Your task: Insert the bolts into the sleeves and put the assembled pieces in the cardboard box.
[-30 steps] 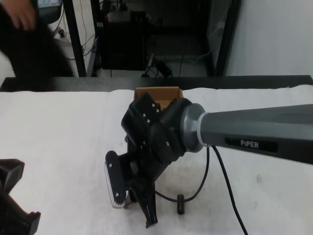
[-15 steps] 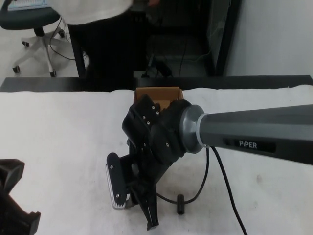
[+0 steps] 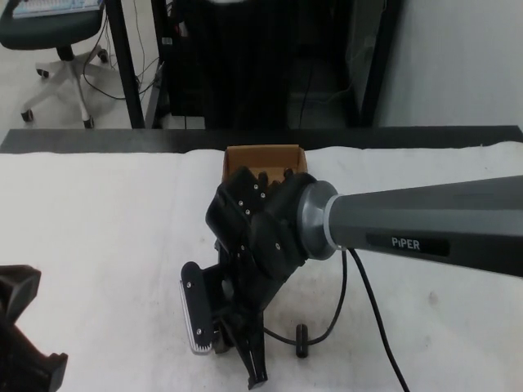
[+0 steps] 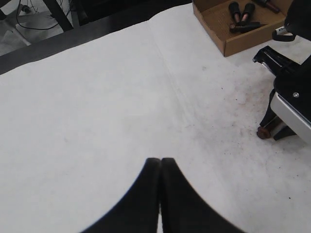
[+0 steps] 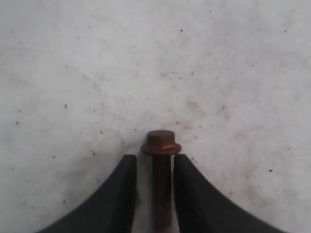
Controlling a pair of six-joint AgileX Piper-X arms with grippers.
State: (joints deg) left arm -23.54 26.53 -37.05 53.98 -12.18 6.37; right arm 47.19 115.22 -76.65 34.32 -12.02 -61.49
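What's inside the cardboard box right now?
The cardboard box holds at least three dark assembled pieces. The frame edge cuts off its far part; from above, the right arm covers its near side.

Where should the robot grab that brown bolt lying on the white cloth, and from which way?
By the shank just behind the head, coming down from above. The bolt lies flat on the cloth, so both long sides are free, and the wider head should stop slipping. The right end effector straddles that shank.

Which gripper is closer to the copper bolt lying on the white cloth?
Right. The right gripper straddles the bolt, fingers open either side; the left gripper rests shut above bare cloth, well away.
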